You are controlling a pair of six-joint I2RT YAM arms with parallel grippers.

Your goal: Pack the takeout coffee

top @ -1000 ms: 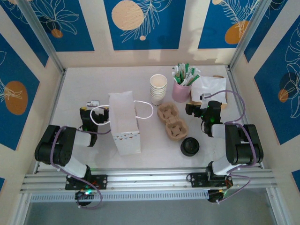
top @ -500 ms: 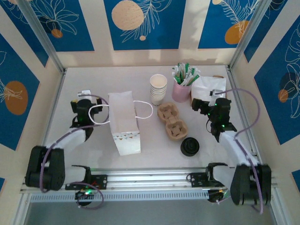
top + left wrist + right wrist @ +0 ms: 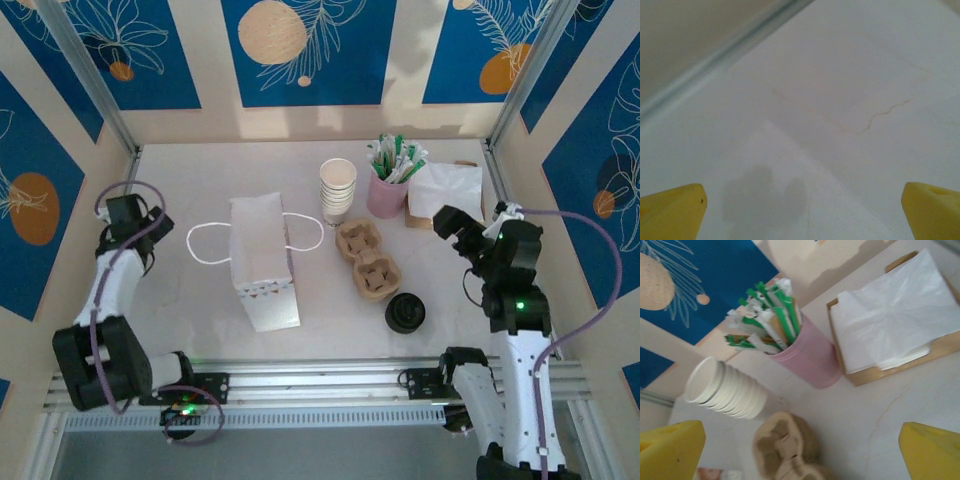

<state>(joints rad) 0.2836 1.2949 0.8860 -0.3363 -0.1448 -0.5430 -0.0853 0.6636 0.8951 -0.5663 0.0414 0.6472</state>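
A white paper bag (image 3: 262,262) stands upright on the table with a loop handle on each side. To its right are a stack of white paper cups (image 3: 338,188), a brown cardboard cup carrier (image 3: 365,258) and a pile of black lids (image 3: 405,313). My left gripper (image 3: 125,215) hangs by the left wall, well away from the bag. Its yellow fingertips (image 3: 672,210) stand wide apart over bare table, so the left gripper (image 3: 802,212) is open. My right gripper (image 3: 452,224) hovers right of the carrier, open and empty. The right gripper (image 3: 801,450) looks at the cups (image 3: 722,387) and the carrier (image 3: 790,445).
A pink cup of green-and-white sachets (image 3: 388,190) stands behind the carrier, and the pink cup (image 3: 807,357) is also in the right wrist view. White napkins on a wooden tray (image 3: 447,192) sit at the back right. Walls and metal rails enclose the table (image 3: 180,310).
Both arms rose and swung outward. The left gripper moved from the bag's left handle to the left wall. The right gripper drew back to the right. Both stayed open.
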